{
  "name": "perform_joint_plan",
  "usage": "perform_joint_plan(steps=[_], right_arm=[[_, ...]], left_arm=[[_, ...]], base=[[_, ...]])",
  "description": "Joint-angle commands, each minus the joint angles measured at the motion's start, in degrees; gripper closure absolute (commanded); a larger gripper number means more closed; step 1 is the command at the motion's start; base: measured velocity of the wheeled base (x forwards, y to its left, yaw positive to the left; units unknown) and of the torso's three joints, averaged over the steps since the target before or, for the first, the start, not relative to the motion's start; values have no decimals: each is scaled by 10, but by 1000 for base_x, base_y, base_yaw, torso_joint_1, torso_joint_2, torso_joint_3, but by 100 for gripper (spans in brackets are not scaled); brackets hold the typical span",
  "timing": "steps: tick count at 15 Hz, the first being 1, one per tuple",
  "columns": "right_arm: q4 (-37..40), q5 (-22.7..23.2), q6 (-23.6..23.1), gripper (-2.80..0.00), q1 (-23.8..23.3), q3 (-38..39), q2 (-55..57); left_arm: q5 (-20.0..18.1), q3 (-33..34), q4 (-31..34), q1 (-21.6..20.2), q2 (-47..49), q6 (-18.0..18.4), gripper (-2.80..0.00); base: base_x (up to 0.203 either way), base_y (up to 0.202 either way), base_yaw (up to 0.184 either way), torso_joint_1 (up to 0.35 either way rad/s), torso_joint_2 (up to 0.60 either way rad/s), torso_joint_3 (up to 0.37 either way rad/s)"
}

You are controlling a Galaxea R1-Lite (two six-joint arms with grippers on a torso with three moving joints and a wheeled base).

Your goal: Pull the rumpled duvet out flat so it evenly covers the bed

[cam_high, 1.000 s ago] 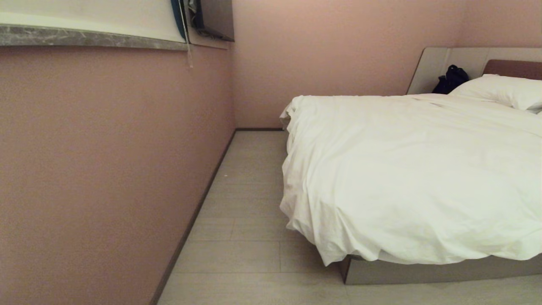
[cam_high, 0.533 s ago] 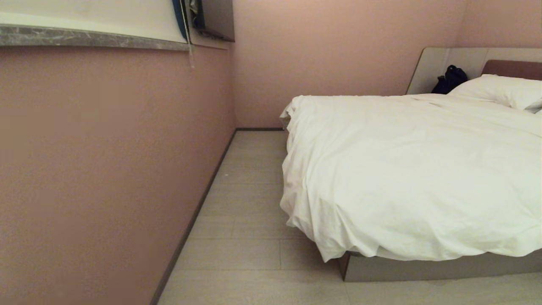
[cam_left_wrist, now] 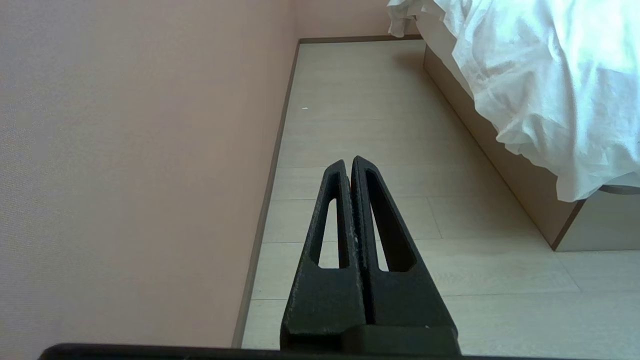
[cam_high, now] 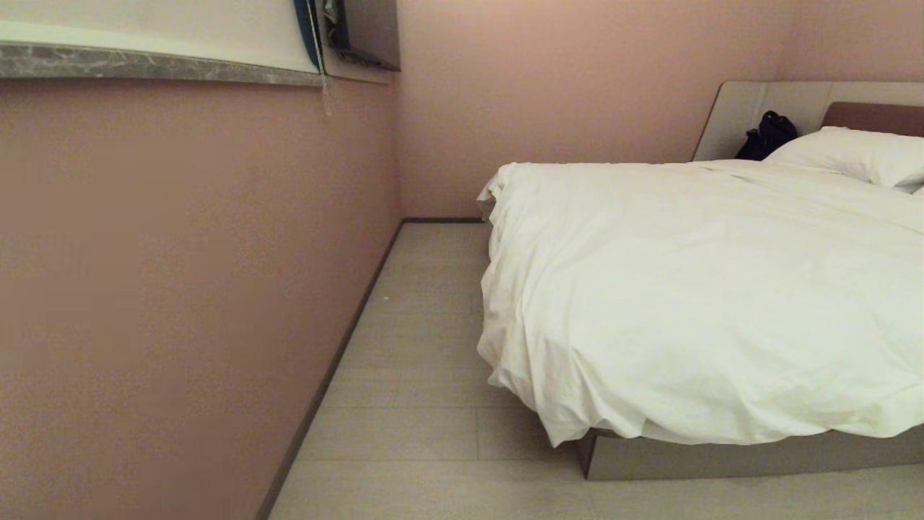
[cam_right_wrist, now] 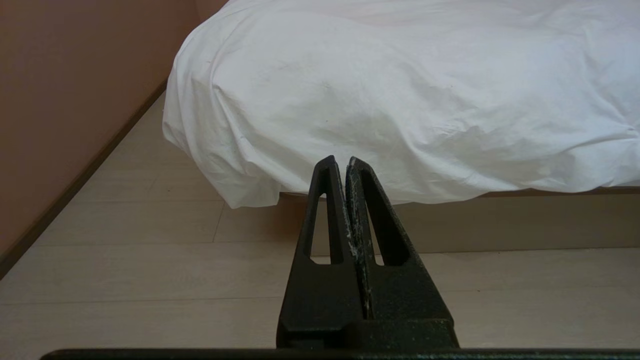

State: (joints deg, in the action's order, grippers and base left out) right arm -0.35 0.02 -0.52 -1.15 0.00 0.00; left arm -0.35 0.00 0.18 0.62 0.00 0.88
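Duvet (cam_high: 693, 303) lies spread over the bed (cam_high: 751, 455), filling the head view from 2 to 4 o'clock; its near corner droops past the base corner toward the floor (cam_high: 426, 375), rumpled and bunched there. Pillow (cam_high: 852, 155) at 2 o'clock against the headboard (cam_high: 758, 108), a dark bag (cam_high: 769, 136) beside it. Neither arm enters the head view. Left gripper (cam_left_wrist: 348, 165) clenched, holding nothing, aimed down the aisle between wall (cam_high: 180, 274) and bed. Right gripper (cam_right_wrist: 345, 162) also clenched and empty, pointed at the duvet's hanging edge, well apart from it. Risks as judged: the aisle is narrow, so the base or an elbow could scrape the wall; a pinch on cover fabric alone may drag the cover and leave the filling bunched; a pull from one corner could slide the duvet off the far side. No brand, label or writing legible anywhere
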Motion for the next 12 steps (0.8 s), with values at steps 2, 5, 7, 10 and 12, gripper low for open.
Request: perform_joint_plan(steps=[2,5,7,10,12], right_arm=[[0,1,0,0,1,0,1],[0,1,1,0,0,0,1],[0,1,2,0,0,0,1],[-1,1,2,0,1,0,1],[-1,1,2,0,1,0,1]], left_arm=[[0,0,0,0,0,0,0],[0,0,0,0,0,0,0],[0,0,0,0,0,0,0],[0,0,0,0,0,0,0],[0,0,0,0,0,0,0]], base=[[0,0,0,0,0,0],[0,0,0,0,0,0],[0,0,0,0,0,0],[0,0,0,0,0,0],[0,0,0,0,0,0]])
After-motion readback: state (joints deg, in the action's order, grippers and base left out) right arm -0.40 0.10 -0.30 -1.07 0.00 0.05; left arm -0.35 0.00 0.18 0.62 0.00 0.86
